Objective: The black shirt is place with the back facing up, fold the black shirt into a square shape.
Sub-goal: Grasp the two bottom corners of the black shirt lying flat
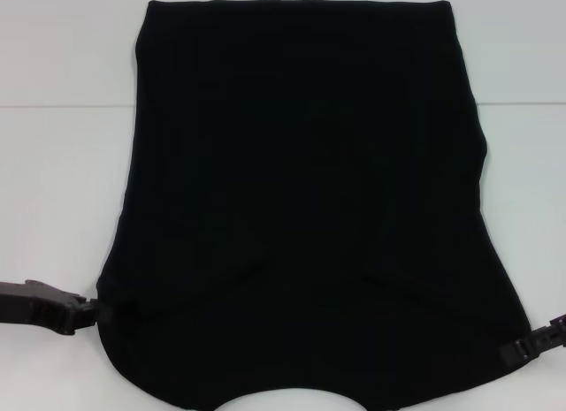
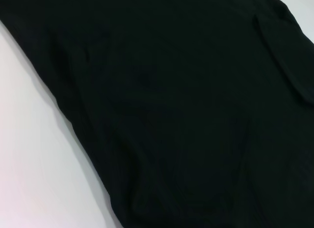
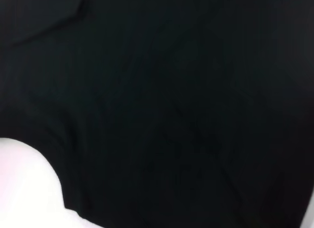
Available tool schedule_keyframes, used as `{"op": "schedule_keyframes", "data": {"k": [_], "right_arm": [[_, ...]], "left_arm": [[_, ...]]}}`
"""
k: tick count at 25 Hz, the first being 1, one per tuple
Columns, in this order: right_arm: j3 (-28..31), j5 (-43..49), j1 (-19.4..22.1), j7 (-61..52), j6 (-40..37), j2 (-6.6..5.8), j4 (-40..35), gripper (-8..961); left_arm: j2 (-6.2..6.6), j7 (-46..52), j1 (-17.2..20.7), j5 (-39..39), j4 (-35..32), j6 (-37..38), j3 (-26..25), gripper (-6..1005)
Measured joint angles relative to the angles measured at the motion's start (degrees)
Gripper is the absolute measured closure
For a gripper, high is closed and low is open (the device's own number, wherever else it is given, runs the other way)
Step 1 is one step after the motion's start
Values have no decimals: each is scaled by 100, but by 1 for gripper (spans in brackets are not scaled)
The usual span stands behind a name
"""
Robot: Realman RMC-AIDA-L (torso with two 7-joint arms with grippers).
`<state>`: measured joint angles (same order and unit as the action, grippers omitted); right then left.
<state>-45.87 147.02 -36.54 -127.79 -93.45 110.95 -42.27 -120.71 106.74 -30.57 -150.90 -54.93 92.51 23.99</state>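
1. The black shirt lies flat on the white desk. It covers most of the middle of the desk.
2. The curved neck cut of the shirt is at the near edge, close to the robot. The straight edge is at the far end.
3. The sleeves look tucked in over the body of the shirt. Two soft folds run slanted across its near part.
4. The left gripper is at the near left corner of the shirt, low on the desk. Its tip meets the cloth there. I cannot tell if it is pinching the cloth or not, because black hides on black.
5. The right gripper is at the near right corner of the shirt. It touches the edge of the cloth too. I cannot tell if it grips or is let go.
6. The left wrist view shows black cloth with a strip of white desk beside it.
7. The right wrist view is almost all black cloth, with a small bit of white desk at one corner.
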Motion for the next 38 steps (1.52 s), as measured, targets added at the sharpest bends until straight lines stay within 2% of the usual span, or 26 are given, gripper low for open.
{"op": "schedule_keyframes", "data": {"k": [7, 30, 38], "right_arm": [[6, 204, -158, -6, -50, 109, -16, 68], [13, 180, -338, -34, -43, 191, -67, 113], [28, 186, -345, -35, 4, 243, -79, 325]], "left_arm": [[4, -13, 1, 0, 0, -60, 0, 955], [12, -13, -20, -1, 18, -152, -2, 951], [23, -13, -38, -1, 18, -174, 0, 947]]}}
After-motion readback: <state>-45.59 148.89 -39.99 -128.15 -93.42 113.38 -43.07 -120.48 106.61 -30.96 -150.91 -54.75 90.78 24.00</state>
